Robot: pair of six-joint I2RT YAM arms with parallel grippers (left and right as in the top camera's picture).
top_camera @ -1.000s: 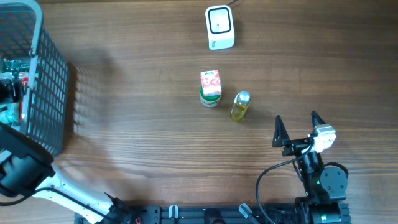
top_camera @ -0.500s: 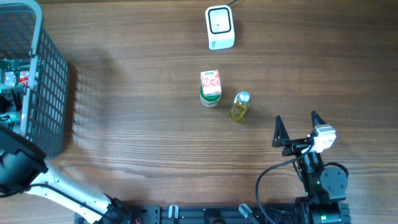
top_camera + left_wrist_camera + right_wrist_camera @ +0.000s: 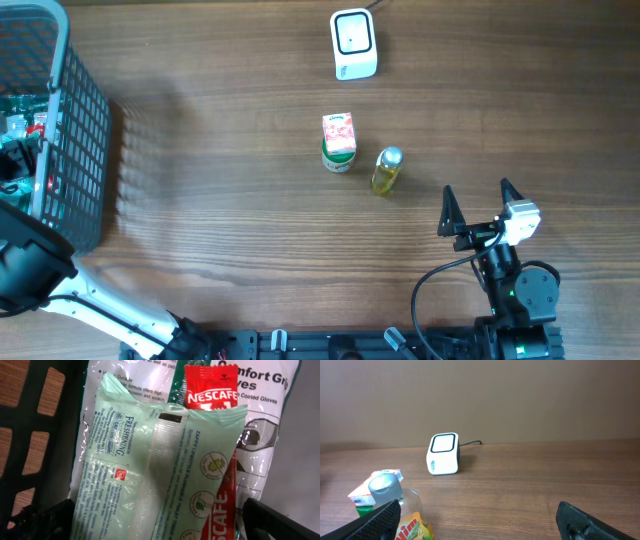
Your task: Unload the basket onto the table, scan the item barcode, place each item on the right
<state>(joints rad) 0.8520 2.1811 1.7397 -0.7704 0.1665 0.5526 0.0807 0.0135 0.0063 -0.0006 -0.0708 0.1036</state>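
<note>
Hovering in the basket (image 3: 82, 130) at upper left, your left gripper (image 3: 162, 520) is spread wide above the green packet (image 3: 150, 470); your right gripper (image 3: 476, 188), lower right, stands wide too, holding nothing.

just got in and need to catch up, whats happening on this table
The left claw, open, hangs inside the mesh basket over a pale green wipes pack that lies on a Nescafe sachet and a gloves pack; nothing is gripped. The right claw waits open and empty. A small carton and a yellow bottle sit near the white barcode scanner.
</note>
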